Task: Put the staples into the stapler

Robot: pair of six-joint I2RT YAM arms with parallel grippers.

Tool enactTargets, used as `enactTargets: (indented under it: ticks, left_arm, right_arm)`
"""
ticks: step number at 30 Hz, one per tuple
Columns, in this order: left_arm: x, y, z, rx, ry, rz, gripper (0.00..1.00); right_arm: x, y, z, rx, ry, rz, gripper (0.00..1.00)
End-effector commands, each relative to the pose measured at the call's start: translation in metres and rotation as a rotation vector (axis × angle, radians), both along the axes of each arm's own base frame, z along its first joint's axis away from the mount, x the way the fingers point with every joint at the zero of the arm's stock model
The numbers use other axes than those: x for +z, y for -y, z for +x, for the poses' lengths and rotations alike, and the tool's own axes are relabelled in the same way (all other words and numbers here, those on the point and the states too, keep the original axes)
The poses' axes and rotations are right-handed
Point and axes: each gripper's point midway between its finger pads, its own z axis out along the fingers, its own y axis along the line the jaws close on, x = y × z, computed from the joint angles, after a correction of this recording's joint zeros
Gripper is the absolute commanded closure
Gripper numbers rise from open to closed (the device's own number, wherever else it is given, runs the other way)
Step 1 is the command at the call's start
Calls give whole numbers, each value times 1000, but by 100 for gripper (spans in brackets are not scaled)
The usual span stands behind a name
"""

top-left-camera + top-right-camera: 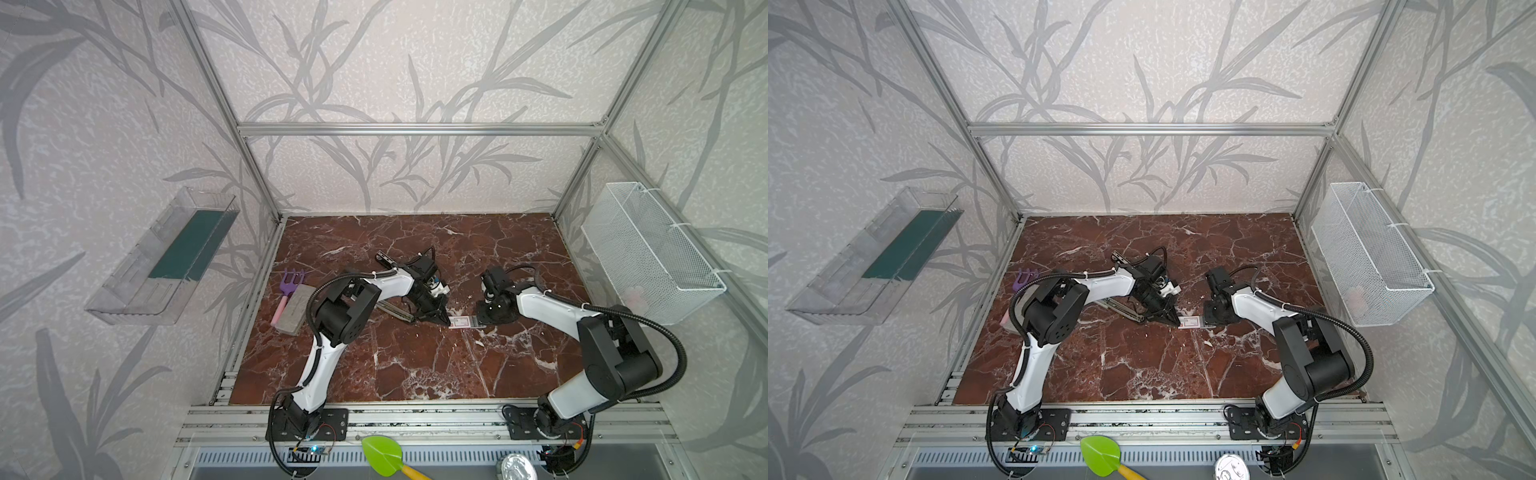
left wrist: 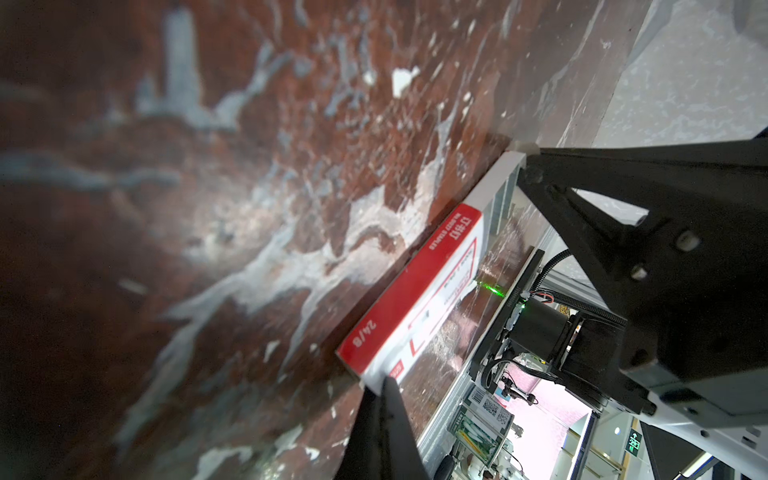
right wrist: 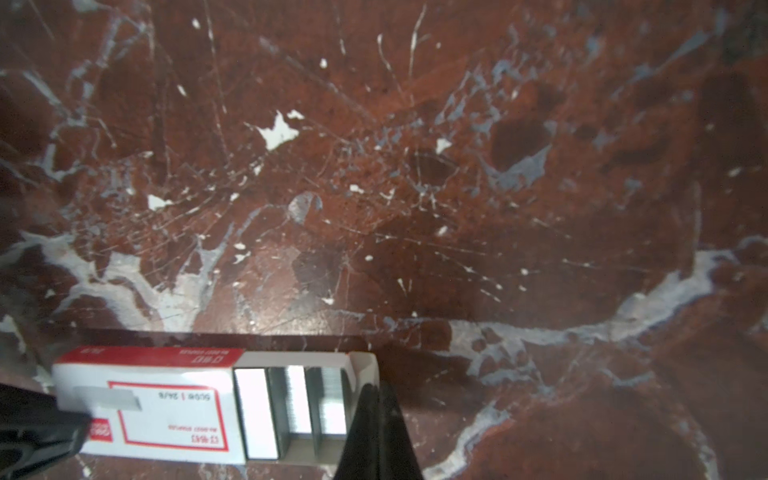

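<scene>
Two robot grippers are opening a staples box lying on the marble table.
Left gripper, jaws pressed together, is bracing the sleeve; right gripper appears to be pinching the half-drawn tray. Next, freeing one strip is likely calling for a finer, gentler pinch.

Both top views look down on my whole desk from high in front; my wrist cameras skim it closely, both sharing the staples

White-shelled arms with black joints, ribbed black hoses and a screw-studded black right pincer.
</scene>
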Motion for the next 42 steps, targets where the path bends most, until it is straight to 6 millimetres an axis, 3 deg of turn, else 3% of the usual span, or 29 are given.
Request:
enactTargets:
  ticks: [1,4,5,8,11,16,23,26,42]
  left_arm:
    - [9,-7,0,8,15,15,100]
    - [11,-8,0,6,18,21,100]
    - [11,-8,1,4,21,26,92]
    - [16,-8,1,1,25,22,77]
    - [21,-7,1,3,28,13,73]
    - [32,-9,4,17,54,8,71]
    - [44,-16,7,48,80,-6,69]
    - [47,-18,9,61,88,-12,69]
    - [54,-28,16,113,105,-21,69]
  right_arm:
    - [10,5,2,5,5,-26,94]
    - [20,2,4,17,22,-11,77]
    - [24,1,5,17,34,-6,76]
    - [38,-1,5,19,74,20,81]
    - [42,-6,2,30,76,55,87]
    - [32,-16,-6,52,38,86,90]
    - [18,-12,-8,39,6,57,82]
    - [9,-14,-12,40,-27,61,86]
    - [-13,-9,-21,25,-80,38,87]
